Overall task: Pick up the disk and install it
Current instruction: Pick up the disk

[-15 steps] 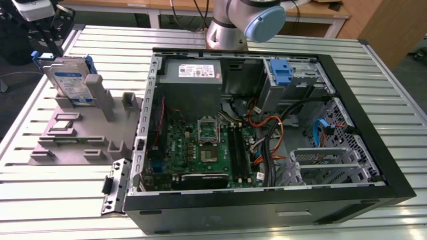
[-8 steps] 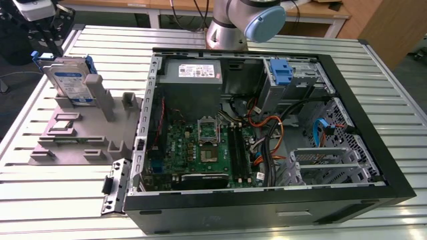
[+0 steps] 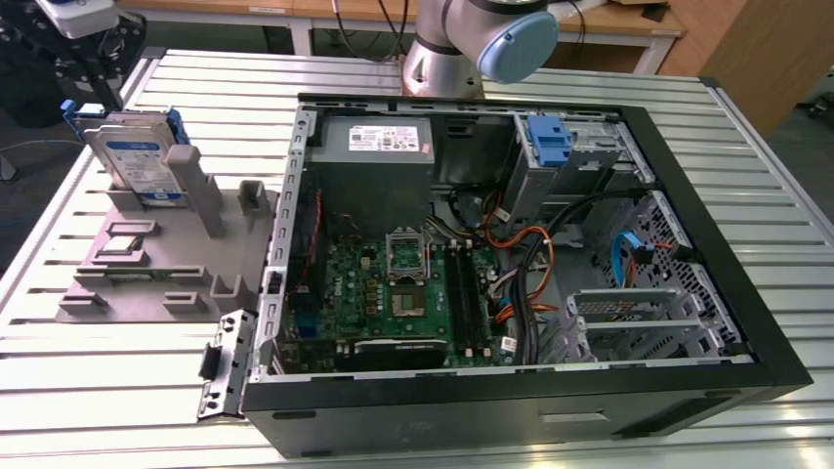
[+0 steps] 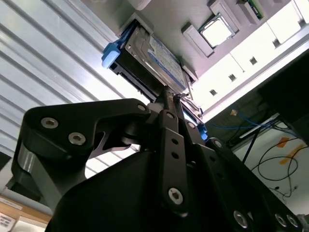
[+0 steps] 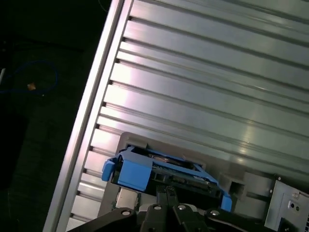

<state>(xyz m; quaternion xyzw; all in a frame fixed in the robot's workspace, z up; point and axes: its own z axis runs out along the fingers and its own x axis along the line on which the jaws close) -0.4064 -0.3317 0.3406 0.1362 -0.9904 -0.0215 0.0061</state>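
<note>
Disk (image 3: 141,161) is standing upright in the grey holder (image 3: 137,256), at the exterior view's left of the open computer case (image 3: 495,396); gripper (image 4: 167,95) is hovering just at its upper edge, jaws pressing together.

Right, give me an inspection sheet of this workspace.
surface: slatted metal table carrying a grey holder and an open computer case.
job's things: disk standing upright in the grey holder, not yet installed.
clutter: processor chip and green memory module in the grey holder, metal bracket beside the case.
grippers: tool at the disk's upper edge; contact unclear.
cables: orange, blue and black leads inside the case.
surroundings: wooden furniture behind the table.
</note>
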